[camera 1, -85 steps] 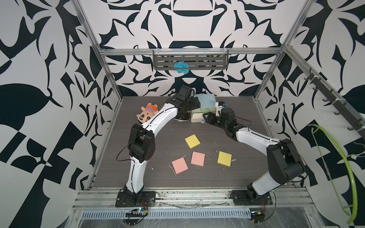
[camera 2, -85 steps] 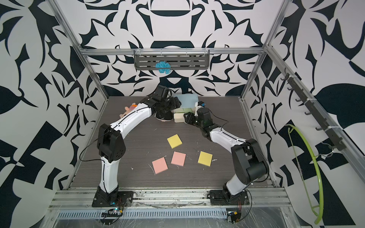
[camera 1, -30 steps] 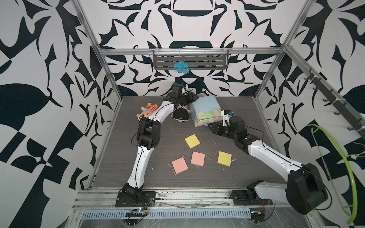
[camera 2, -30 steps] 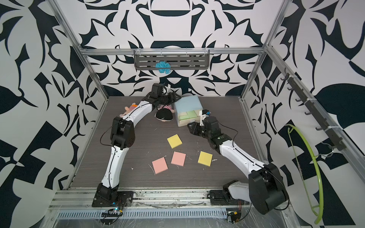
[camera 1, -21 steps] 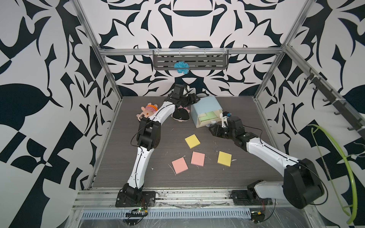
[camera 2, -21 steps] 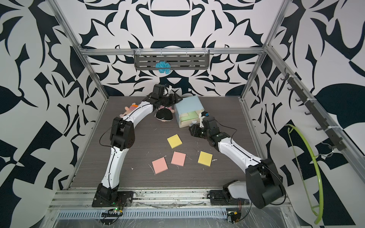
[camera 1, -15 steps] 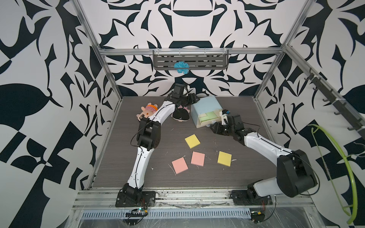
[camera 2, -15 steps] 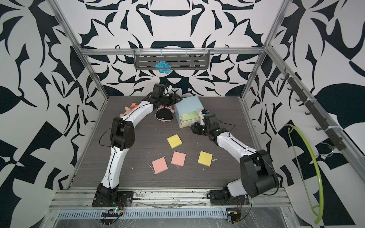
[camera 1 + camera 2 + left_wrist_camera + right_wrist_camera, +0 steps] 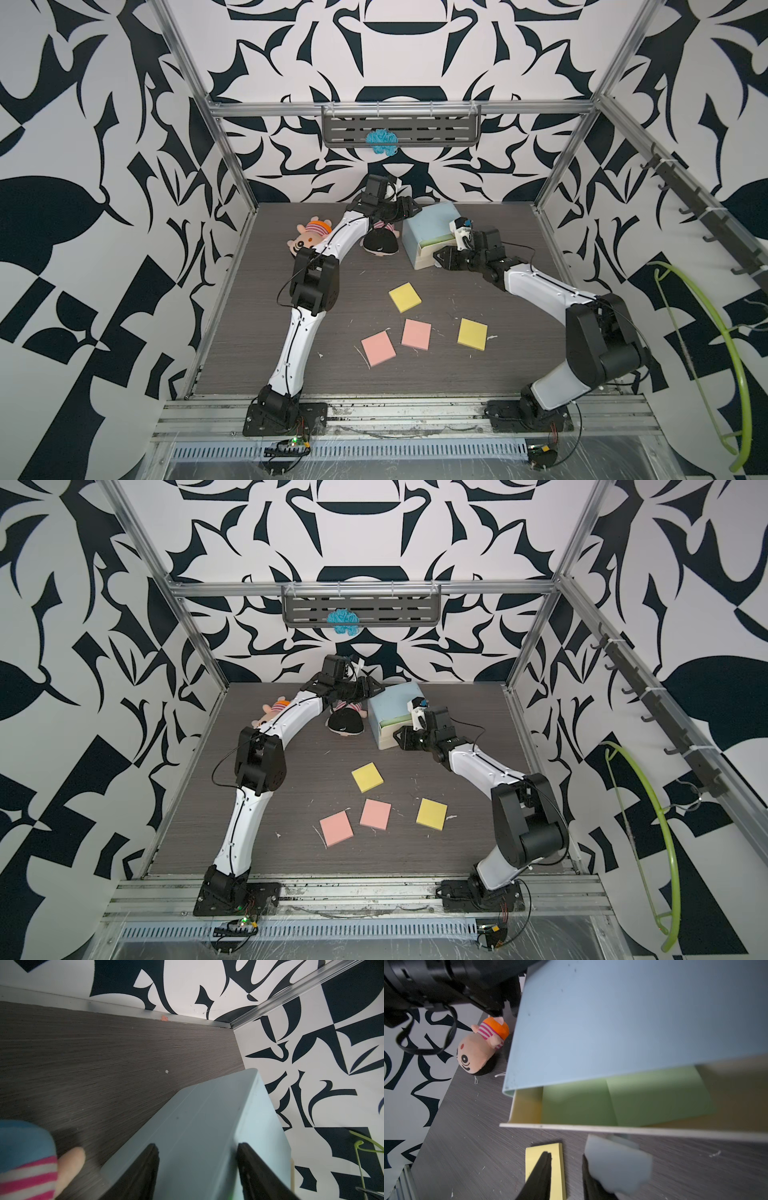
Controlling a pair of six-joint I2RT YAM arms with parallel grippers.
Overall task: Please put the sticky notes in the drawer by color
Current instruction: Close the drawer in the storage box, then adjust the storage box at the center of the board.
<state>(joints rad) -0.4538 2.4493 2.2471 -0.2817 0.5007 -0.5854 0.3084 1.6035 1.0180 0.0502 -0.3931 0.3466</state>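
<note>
At the cabinet (image 9: 430, 224), the left gripper (image 9: 196, 1167) braces against its blue shell; the right gripper (image 9: 564, 1169), jaws apart, seemingly not gripping, nudges the top drawer (image 9: 612, 1128) holding two green notes (image 9: 623, 1101). An off-centre push could jam it.

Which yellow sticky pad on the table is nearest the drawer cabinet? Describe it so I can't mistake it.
Start at the pale blue cabinet at the back of the table. The pad you want is the yellow one lying alone in front of it. The other yellow pad sits nearer the front, beside two pink pads.
</note>
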